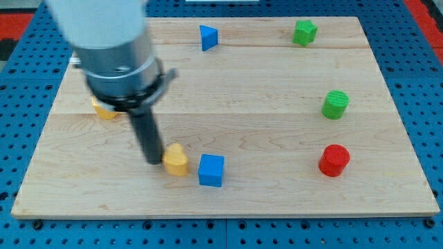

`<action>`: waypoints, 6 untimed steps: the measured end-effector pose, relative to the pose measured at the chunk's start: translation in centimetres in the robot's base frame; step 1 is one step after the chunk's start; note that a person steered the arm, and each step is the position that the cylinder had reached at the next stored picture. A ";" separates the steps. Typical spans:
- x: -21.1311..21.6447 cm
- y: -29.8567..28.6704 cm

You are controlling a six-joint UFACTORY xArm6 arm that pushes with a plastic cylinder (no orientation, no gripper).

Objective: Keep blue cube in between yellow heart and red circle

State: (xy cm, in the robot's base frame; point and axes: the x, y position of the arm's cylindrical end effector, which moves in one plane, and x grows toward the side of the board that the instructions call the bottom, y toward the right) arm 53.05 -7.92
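The blue cube (211, 170) sits low on the board, a little left of the middle. The yellow heart (176, 160) lies just to its left, almost touching it. The red circle (334, 160) stands far to the right at about the same height. My tip (153, 161) rests on the board right against the yellow heart's left side, with the rod rising to the arm's grey body at the view's top left.
A second yellow block (105, 110) is partly hidden behind the arm at the left. A blue triangle (208, 37) and a green star-like block (304, 32) lie near the top edge. A green cylinder (336, 104) stands above the red circle. The wooden board (228, 200) has edges all round.
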 end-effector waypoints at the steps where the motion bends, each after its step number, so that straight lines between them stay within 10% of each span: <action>1: 0.0 5.7; 3: 4.1 2.5; 6: 5.7 13.3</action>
